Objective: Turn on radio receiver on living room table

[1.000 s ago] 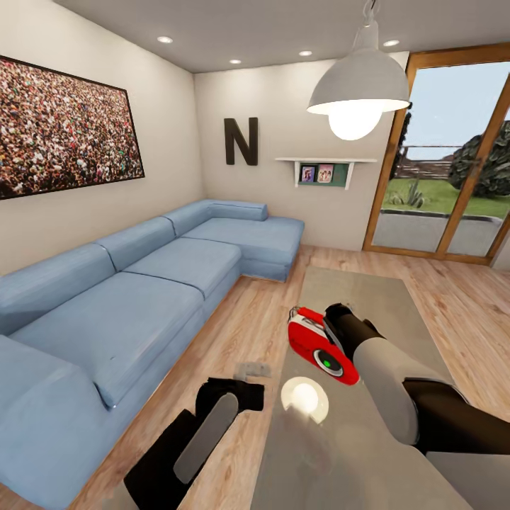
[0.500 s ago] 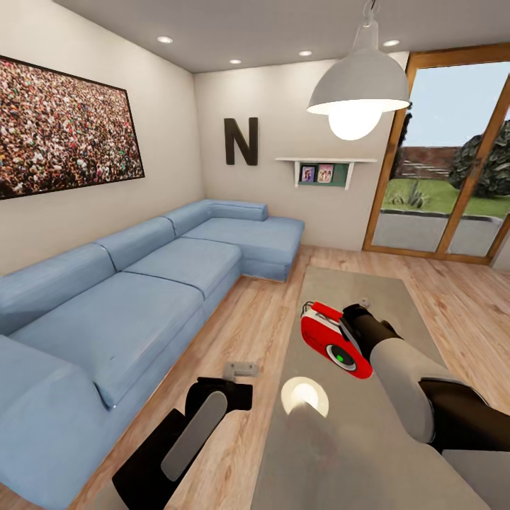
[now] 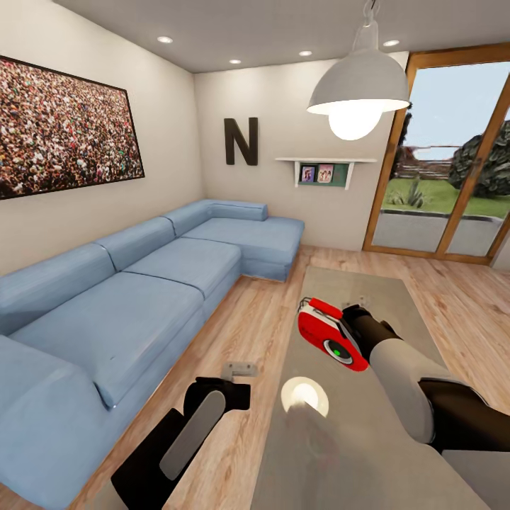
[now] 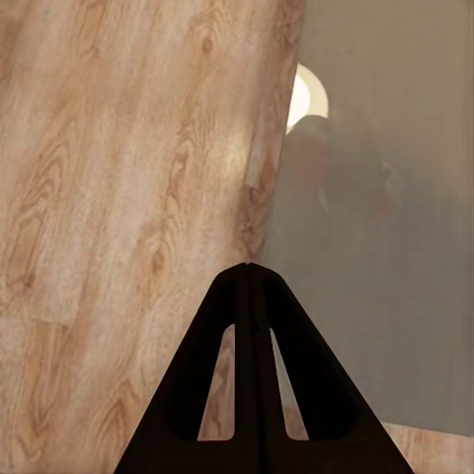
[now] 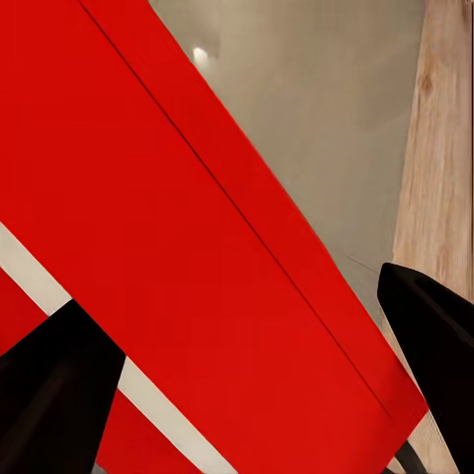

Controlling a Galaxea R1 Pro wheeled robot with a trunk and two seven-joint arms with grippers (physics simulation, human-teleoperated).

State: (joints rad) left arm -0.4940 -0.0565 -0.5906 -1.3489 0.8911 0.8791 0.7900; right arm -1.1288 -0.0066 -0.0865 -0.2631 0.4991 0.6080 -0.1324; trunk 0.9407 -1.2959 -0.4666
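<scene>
Red and white, the radio sat tilted in your right gripper, lifted above the long grey table, its round dark dial with a green light facing back toward the camera. In the right wrist view the radio's red side, crossed by a white stripe, lay between the two black fingers, which were spread wide and pressed along either side of it. The glossy tabletop showed behind it, with wood floor at the edge.

Your left arm reached forward over the wood floor, just beside the near left edge of the table. In the left wrist view, the left gripper pointed down at the floor boards and the table's edge; its two black fingers met at their tips, closed on nothing.

A bright round reflection of the white hanging lamp shone on the tabletop. A long blue corner sofa ran along the left wall, under a wide crowd picture. A black letter N hung on the far wall beside a small shelf. Glass doors opened onto a garden at right.
</scene>
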